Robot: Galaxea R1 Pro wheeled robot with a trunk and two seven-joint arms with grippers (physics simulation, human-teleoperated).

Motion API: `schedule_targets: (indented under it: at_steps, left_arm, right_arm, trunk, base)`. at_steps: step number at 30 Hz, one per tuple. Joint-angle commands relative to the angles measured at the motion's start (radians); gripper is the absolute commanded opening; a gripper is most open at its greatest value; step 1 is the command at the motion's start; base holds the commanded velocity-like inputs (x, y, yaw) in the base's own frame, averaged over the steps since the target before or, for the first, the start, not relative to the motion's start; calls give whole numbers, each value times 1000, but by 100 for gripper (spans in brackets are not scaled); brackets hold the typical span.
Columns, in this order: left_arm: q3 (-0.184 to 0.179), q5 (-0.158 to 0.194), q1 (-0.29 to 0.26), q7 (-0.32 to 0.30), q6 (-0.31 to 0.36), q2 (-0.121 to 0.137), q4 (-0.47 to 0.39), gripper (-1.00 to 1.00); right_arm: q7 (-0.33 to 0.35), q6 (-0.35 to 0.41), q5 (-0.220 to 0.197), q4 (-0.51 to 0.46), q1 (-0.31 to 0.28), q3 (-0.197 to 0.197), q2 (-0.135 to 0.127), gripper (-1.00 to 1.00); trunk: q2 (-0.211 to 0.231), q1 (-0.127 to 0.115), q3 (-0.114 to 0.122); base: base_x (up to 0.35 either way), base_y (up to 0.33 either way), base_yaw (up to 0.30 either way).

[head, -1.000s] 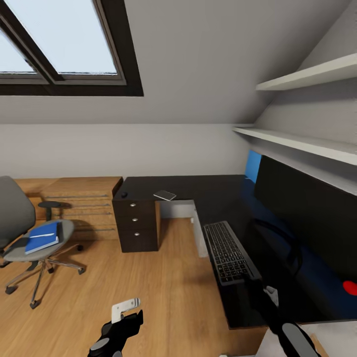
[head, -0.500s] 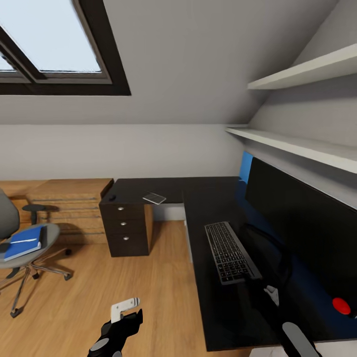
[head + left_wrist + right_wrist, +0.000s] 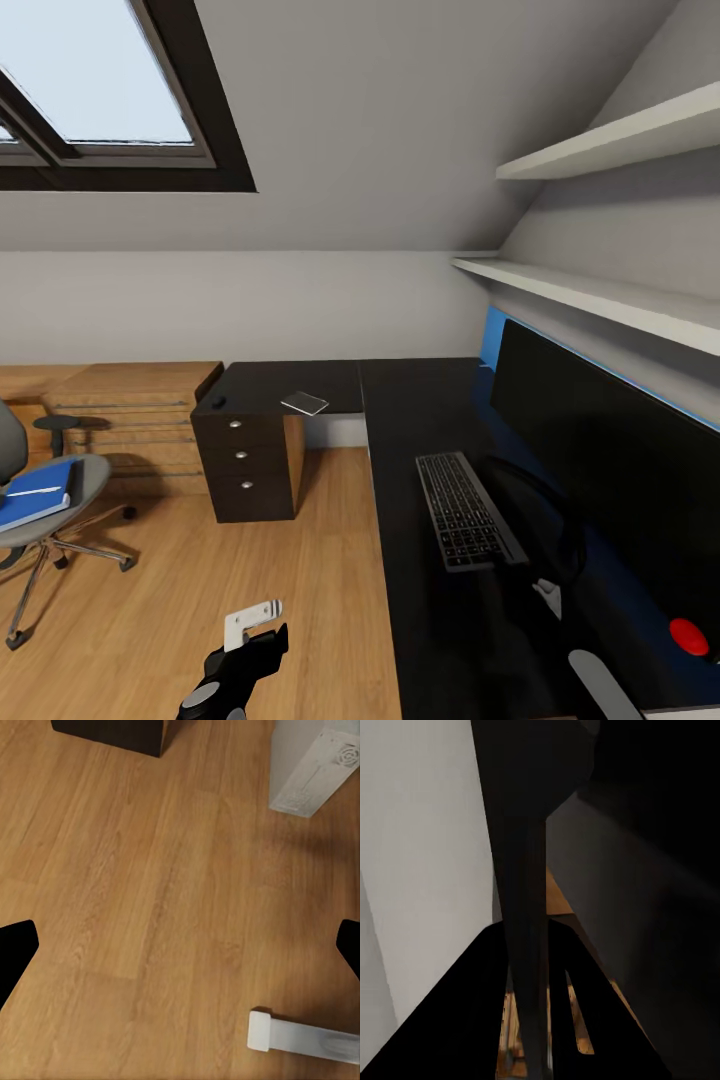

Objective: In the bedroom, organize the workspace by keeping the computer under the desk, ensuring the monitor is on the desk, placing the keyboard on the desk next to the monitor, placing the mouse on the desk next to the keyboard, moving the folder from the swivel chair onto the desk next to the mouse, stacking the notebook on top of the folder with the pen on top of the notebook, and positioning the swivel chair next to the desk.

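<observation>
Glossy black L-shaped desk (image 3: pixel 420 600) carrying slim dark-keyed keyboard (image 3: pixel 466 510) beside flat black monitor (image 3: pixel 610 460); flat blue folder (image 3: pixel 35 492) on grey upholstered swivel chair (image 3: pixel 60 500); left claw (image 3: pixel 245 640) spread open; right claw's state cannot be told

You've got a skylight (image 3: pixel 100 90) up top, two white wall shelves (image 3: pixel 610 135) on the slope, a light-wood cabinet (image 3: pixel 130 410) over that wood floor (image 3: pixel 250 560)
</observation>
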Motion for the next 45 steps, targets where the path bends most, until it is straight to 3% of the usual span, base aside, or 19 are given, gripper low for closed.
schedule_targets:
  at_steps: [1, 6, 13, 45]
  left_arm:
    - [-2, 10, -1, 9, 2, 0, -1, 100]
    - [-2, 11, -1, 9, 2, 0, -1, 100]
    - [-2, 12, -1, 9, 2, 0, -1, 100]
    - [-2, 12, -1, 7, 2, 0, -1, 100]
  right_arm:
    - [4, 3, -17, 0, -1, 2, 0, -100]
    - [-39, 2, -40, 0, -1, 1, 9, -100]
    - [-48, 0, -70, 0, -1, 1, 17, -100]
    - [-49, -45, -72, -1, -1, 1, 27, -100]
  trunk:
    - [-1, 0, -1]
    - [-1, 0, -1]
    - [-1, 0, -1]
    - [-1, 0, -1]
  base:
    - [0, 0, 0]
    - [0, 0, 0]
    - [0, 0, 0]
    - [53, -28, 0]
